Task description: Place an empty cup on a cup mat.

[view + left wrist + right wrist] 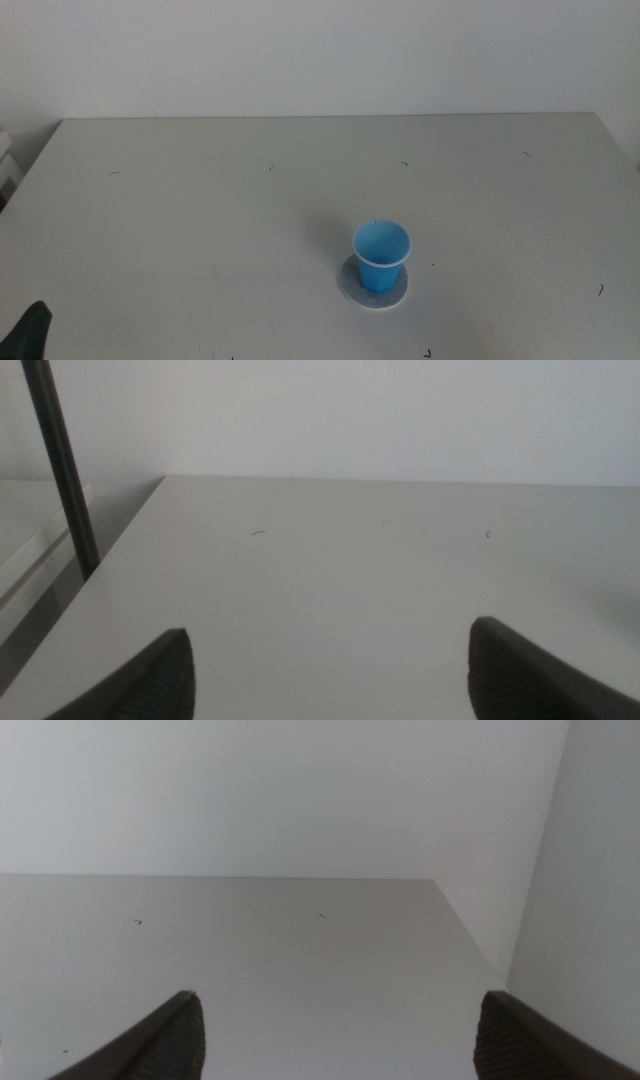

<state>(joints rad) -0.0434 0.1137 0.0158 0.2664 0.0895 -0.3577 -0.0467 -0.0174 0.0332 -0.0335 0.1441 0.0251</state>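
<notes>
Middle view: cup [381, 256] far from left pincer [30, 330].

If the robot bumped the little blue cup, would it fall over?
Probably yes. The cup stands upright on the cup mat, and it is narrower at the bottom than at the rim, so a push near the top would likely tip it. It looks empty and thin-walled, so it is likely light and might slide first. On its side it would likely roll in a curve.

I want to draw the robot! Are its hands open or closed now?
Left hand: open, holding nothing.
Right hand: open, holding nothing.
</notes>
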